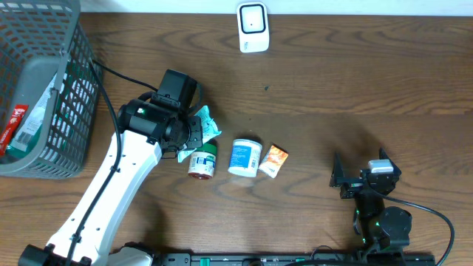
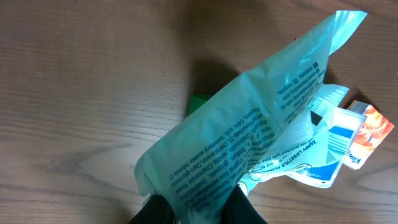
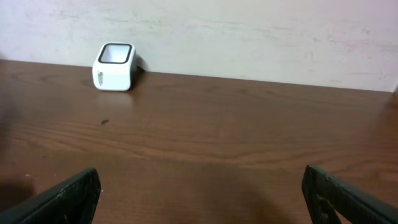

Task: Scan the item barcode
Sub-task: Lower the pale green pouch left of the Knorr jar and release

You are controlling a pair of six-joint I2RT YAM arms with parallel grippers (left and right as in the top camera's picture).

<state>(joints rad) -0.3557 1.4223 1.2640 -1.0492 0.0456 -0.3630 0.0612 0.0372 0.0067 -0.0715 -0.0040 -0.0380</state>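
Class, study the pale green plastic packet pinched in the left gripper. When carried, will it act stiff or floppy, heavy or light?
Probably floppy: the packet is creased and folds over above the left gripper. Likely light, being thin film held by one edge. Its printed face may buckle, so showing it flat to the scanner could be hard.

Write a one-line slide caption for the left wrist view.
Left gripper pinching a teal printed packet, with the wooden table behind.
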